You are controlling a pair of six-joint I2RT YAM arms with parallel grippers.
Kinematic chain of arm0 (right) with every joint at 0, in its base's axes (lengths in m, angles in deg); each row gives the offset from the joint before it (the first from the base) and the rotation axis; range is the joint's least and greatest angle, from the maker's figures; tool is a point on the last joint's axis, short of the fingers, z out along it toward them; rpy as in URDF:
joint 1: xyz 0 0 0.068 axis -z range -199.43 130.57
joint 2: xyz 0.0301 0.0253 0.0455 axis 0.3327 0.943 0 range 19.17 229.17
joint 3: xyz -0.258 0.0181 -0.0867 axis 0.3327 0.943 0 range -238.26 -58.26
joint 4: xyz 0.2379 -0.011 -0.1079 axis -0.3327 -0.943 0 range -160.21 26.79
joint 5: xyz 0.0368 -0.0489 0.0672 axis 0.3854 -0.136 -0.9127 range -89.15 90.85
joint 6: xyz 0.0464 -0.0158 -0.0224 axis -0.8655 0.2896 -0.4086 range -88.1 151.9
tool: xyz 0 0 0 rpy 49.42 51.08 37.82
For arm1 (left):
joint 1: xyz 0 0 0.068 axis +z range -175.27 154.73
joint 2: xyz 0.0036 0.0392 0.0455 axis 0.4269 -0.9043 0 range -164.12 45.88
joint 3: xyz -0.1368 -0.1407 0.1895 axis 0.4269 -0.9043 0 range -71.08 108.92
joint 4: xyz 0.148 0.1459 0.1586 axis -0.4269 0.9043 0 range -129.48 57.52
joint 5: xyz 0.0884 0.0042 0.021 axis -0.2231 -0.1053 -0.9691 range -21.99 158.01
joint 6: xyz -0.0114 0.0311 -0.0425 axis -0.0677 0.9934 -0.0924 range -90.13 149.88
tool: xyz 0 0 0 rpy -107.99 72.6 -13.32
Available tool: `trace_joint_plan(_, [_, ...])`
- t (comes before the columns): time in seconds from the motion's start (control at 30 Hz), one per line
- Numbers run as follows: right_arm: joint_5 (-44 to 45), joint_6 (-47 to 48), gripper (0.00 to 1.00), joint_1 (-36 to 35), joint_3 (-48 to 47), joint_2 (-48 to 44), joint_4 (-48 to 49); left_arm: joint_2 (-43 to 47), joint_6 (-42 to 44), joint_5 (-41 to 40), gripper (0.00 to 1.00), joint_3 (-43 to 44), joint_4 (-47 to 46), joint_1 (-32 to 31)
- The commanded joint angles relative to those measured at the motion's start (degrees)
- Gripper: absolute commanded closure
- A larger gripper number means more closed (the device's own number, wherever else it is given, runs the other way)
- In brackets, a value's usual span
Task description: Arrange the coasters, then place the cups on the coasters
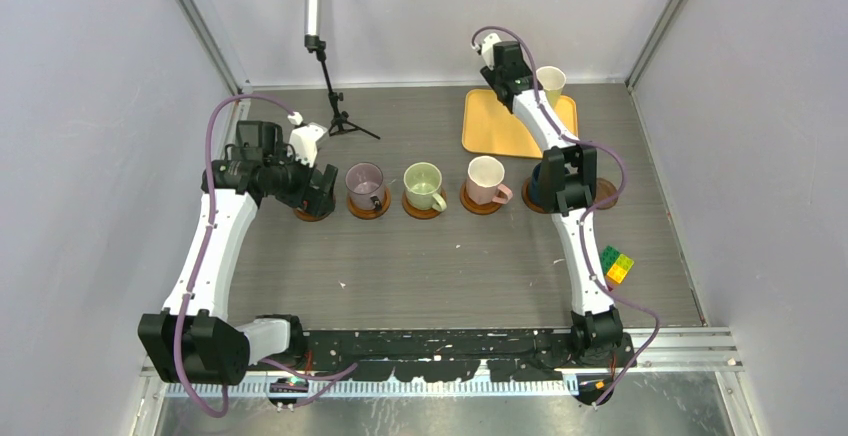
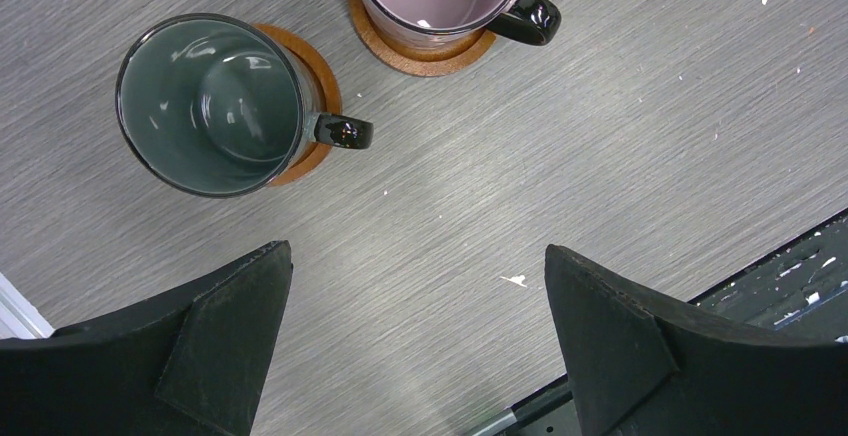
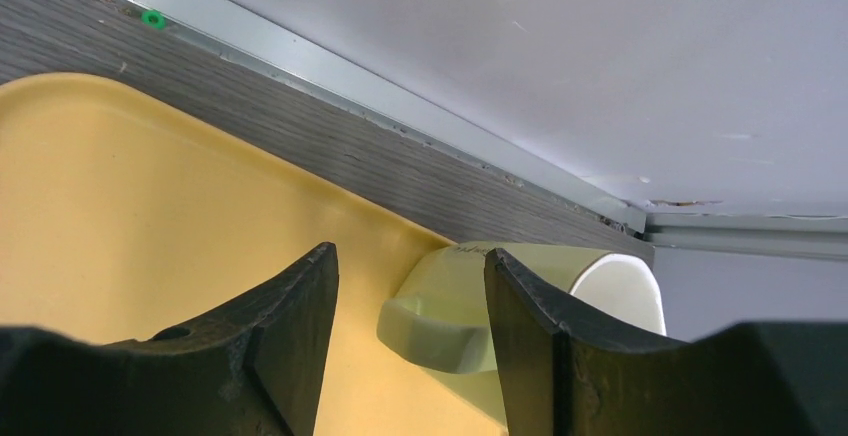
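Jaws on the left gape wide; right jaws straddle the handle of the pale yellow cup [image 3: 440,331], unclamped.

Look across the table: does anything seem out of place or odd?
Two things. A multicoloured toy block lies alone at the right of the table, unrelated to the task. The pale yellow cup stands on the yellow tray, not on a coaster.

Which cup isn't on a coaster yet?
The pale yellow cup, on the tray at the back right. The dark green, mauve, light green and pink cups sit on coasters.
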Motion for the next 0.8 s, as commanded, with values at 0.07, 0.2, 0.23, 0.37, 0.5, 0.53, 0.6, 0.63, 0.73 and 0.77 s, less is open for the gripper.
trace_joint_plan(0.07, [2.15,0.55,0.40,0.40,-1.27,-1.76,0.10,0.97,0.89,0.22,0.00,-0.09,-0.29,-0.18])
trace_joint_plan(0.2, [2.06,-0.38,0.41,0.64,-1.32,-2.44,-2.20,0.66,1.03,0.49,0.00,-0.09,-0.49,-0.16])
trace_joint_plan(0.23, [1.95,-0.53,0.41,0.75,-1.28,-2.67,-2.63,0.61,1.04,0.52,0.00,-0.13,-0.65,-0.18])
trace_joint_plan(0.37, [1.61,-0.69,0.43,1.16,-0.88,-3.39,-3.79,0.34,1.03,0.95,0.00,-0.12,-1.03,-0.15])
trace_joint_plan(0.5, [0.70,-0.80,0.45,1.31,-0.26,-4.48,-5.51,0.24,0.91,1.40,0.00,-0.28,-1.20,-0.12])
trace_joint_plan(0.53, [0.66,-0.78,0.46,1.29,-0.01,-4.83,-5.71,0.26,0.88,1.52,0.00,-0.35,-1.26,-0.14])
trace_joint_plan(0.6, [0.52,-0.78,0.47,1.32,0.35,-5.46,-6.17,0.22,0.82,1.63,0.00,-0.48,-1.25,-0.14])
trace_joint_plan(0.63, [0.44,-0.78,0.47,1.30,0.38,-5.71,-6.54,0.32,0.81,1.64,0.00,-0.55,-1.37,-0.13])
trace_joint_plan(0.73, [0.22,-0.87,0.48,1.30,0.74,-6.55,-7.65,0.49,0.85,1.71,0.00,-0.62,-1.39,-0.12])
trace_joint_plan(0.77, [0.15,-0.75,0.48,1.32,1.12,-6.91,-7.98,0.50,0.87,1.71,0.00,-0.62,-1.39,-0.11])
